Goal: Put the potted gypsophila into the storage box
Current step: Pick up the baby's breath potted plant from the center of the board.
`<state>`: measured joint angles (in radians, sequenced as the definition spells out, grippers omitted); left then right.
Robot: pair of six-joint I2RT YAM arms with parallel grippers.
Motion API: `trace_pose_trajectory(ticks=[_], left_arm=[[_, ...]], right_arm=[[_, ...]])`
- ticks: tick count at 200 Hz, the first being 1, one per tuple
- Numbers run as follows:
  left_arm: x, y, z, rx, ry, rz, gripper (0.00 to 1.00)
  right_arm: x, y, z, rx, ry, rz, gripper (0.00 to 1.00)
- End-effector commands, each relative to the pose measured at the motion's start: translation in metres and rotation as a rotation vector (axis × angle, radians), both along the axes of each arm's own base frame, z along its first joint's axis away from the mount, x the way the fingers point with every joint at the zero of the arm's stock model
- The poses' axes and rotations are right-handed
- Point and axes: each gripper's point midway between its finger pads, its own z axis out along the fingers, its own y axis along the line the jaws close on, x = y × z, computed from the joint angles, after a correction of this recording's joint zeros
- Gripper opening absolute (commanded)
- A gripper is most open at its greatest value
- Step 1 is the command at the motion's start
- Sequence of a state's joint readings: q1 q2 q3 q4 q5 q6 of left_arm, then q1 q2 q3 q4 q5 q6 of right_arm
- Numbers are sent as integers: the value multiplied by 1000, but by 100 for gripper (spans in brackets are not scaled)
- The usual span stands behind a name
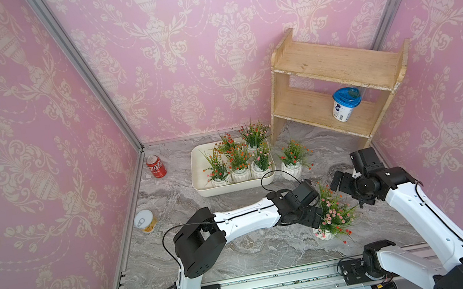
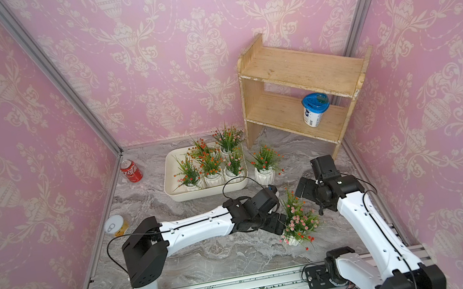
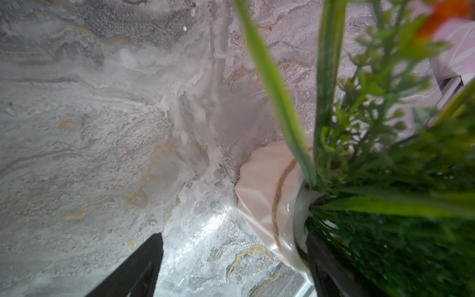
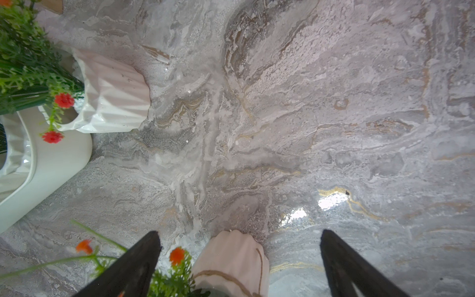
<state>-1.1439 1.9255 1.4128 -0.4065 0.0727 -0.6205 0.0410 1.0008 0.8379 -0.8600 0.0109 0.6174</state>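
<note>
Near the tabletop's front right, one potted gypsophila sits between the wide-spread fingers of the left hand and right hand, neither gripping it. Farther back, another pot stands just beside the storage box, which holds five.

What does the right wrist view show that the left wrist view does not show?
Only the right wrist view: a corner of the storage box, a second pot with red blossoms standing close beside it, and the right fingers, spread apart. Only the left wrist view: the left fingers, also apart, and a strip of pink wall. Both: the marble table and the twine-tied pot with its green sprigs.
</note>
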Motion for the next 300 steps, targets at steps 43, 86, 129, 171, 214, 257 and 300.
trace_pose_trajectory(ticks=[43,86,129,171,214,257,300], left_arm=[[0,-3,-10,41,8,18,84],[2,-4,-13,64,5,18,72],[3,-7,-16,97,8,1,62],[4,-8,-17,109,1,-5,45],[4,-6,-18,129,-10,-15,32],[4,-4,-19,146,-16,-22,20],[5,0,-17,165,-33,-33,11]], right_arm=[[-2,-2,-1,4,-6,2,100],[-3,-3,-2,-8,-5,22,100],[-1,-2,-5,4,-4,20,100],[-2,-4,-5,-1,-4,19,100],[-1,-5,-5,3,-4,17,100],[-1,-5,-6,7,-3,16,100],[1,-5,-4,9,-8,16,100]])
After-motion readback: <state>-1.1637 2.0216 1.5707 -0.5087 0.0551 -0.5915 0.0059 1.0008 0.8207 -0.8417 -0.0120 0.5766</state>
